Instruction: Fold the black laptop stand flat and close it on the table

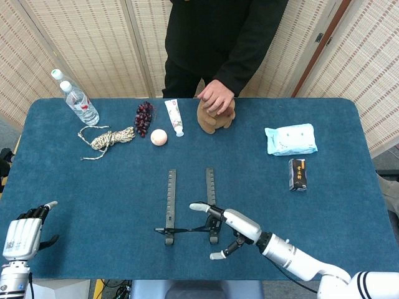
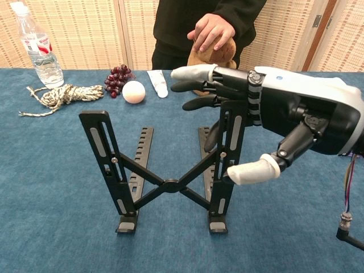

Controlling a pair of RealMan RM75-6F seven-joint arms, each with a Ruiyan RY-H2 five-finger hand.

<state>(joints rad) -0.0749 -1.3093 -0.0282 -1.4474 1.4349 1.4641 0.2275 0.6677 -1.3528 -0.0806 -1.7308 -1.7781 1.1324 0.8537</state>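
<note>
This looks like a robot test room or lab set up for handling trials, not a home. The landmark is a table covered in plain blue felt-like cloth. Behind the table stand pale woven folding screens, closing off the background. Along the table's far edge lies an unrelated mix of small props: a water bottle, a coil of rope, a bunch of dark grapes, a pale ball, a tube and a wipes pack. A person in black stands behind the table, hand on a brown plush toy.
</note>
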